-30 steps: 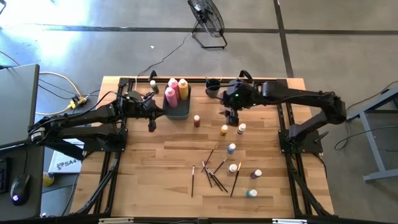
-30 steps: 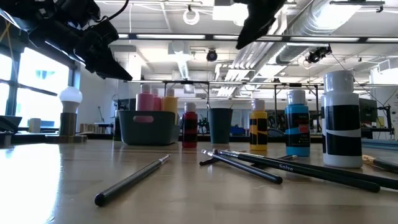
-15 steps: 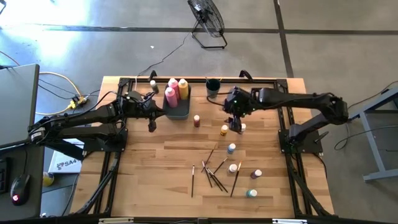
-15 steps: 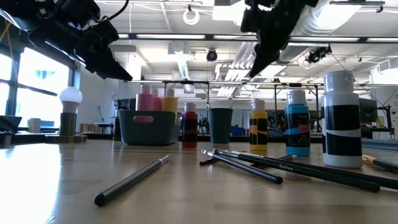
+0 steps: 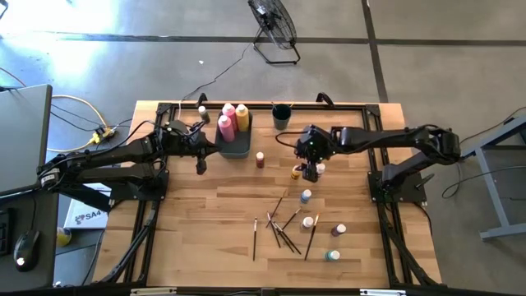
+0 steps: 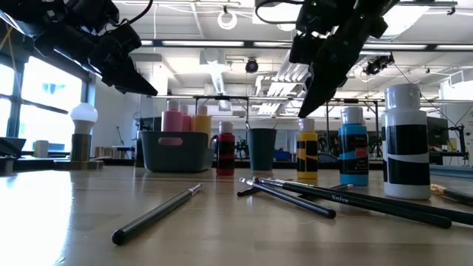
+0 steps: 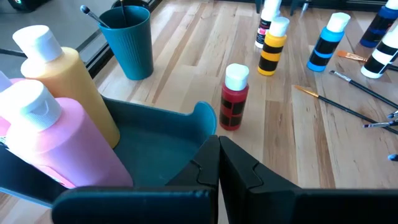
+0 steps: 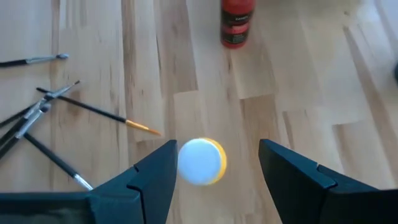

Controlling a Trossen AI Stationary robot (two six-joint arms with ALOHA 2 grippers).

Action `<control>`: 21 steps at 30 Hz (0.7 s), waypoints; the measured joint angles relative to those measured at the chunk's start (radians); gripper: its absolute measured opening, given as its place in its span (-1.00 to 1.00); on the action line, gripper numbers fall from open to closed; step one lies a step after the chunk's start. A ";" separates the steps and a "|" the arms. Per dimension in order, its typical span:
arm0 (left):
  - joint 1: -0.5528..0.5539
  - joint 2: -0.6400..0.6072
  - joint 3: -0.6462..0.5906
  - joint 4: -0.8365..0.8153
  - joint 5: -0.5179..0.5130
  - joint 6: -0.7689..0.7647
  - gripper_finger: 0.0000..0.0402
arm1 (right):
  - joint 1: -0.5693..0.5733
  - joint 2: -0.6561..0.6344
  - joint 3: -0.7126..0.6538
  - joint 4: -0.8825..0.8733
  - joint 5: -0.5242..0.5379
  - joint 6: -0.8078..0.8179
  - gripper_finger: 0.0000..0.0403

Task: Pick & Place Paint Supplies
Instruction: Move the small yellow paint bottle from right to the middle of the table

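We find the right hand [image 5: 310, 171] right of centre in the high view, fingers [image 8: 295, 177] spread apart and straddling the white cap of the yellow paint bottle [image 8: 202, 162] from above, with a clear gap on each side and nothing gripped. In the low view this hand [image 6: 310, 103] hangs just above the yellow bottle [image 6: 307, 154], upper centre-right of the frame. Just beside it in the high view stands a white bottle [image 5: 320, 169], and below it a blue bottle [image 5: 306, 196]. The red paint bottle [image 5: 260, 159] stands to the left, apart from the hand. Further down the frame, the dark-handled paintbrushes [image 5: 283, 226] lie scattered on the worktop [image 5: 197, 238], with three more small white-capped bottles [image 5: 338, 230] near them. A teal cup [image 5: 281, 115] holding a brush stands at the upper centre. The left hand [image 5: 200, 164] sits left of centre in the high view, fingers pressed together and empty, raised just beside the dark grey bin [image 5: 237, 146]. That bin [image 7: 149, 140] holds two pink squeeze bottles [image 7: 59, 140] and the yellow squeeze bottle [image 7: 68, 87], all upright. In the low view, a white knob on a tan base [image 6: 83, 133] stands at the far left of the worktop.
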 joint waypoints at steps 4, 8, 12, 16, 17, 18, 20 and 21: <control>0.000 0.000 0.000 0.000 0.000 0.000 -1.00 | 0.000 0.000 -0.024 0.024 -0.001 0.031 0.09; 0.000 0.000 0.000 0.000 0.000 0.000 -1.00 | 0.002 0.000 -0.040 0.036 -0.004 0.037 0.09; 0.000 0.000 0.000 0.000 0.000 0.001 -1.00 | 0.013 0.000 -0.050 0.047 -0.005 0.056 0.09; 0.000 0.000 0.000 0.000 0.000 0.001 -1.00 | 0.029 0.000 -0.068 0.091 -0.026 0.058 0.09; 0.000 0.000 0.000 0.000 0.000 0.001 -1.00 | 0.033 0.000 -0.070 0.098 -0.022 0.057 0.09; 0.000 0.000 0.000 0.000 0.000 0.001 -1.00 | 0.037 0.000 -0.073 0.103 -0.006 0.052 0.09; 0.000 0.000 0.000 0.000 0.000 0.002 -1.00 | 0.038 0.000 -0.074 0.105 0.046 0.050 0.09; 0.000 0.000 0.000 0.000 0.000 0.002 -1.00 | 0.037 0.000 -0.074 0.106 0.067 0.049 0.09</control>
